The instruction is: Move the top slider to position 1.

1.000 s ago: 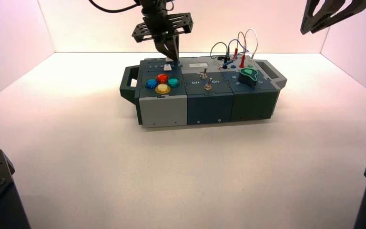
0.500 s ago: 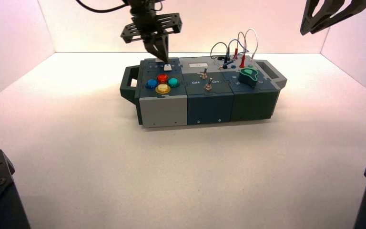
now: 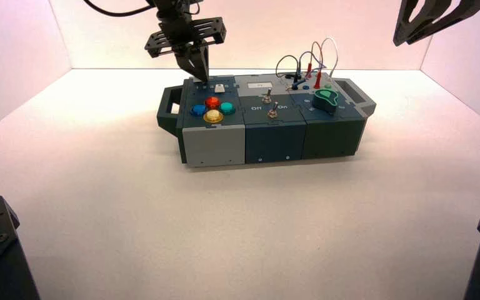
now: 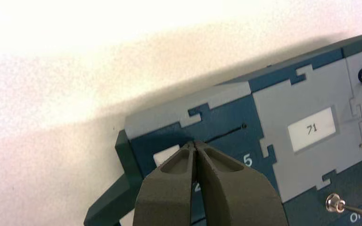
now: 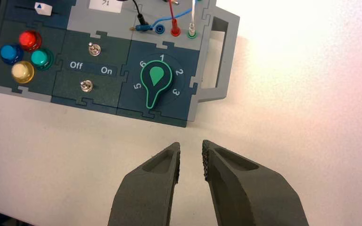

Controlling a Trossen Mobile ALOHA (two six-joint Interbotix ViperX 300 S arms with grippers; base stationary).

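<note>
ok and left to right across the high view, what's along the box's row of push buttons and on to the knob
blue push button → yellow push button → teal push button → toggle switch → green knob

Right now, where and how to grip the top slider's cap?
Probably pinch the white cap across its two long sides, coming from above: it stands proud of the dark track panel, and the left tool sits right beside it.

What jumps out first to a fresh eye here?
Probably the four round buttons at the box's left front: red, blue, green, yellow. Next, the black left gripper, fingers shut, at the top slider cap, back left; then the green-rimmed knob at the right.
</note>
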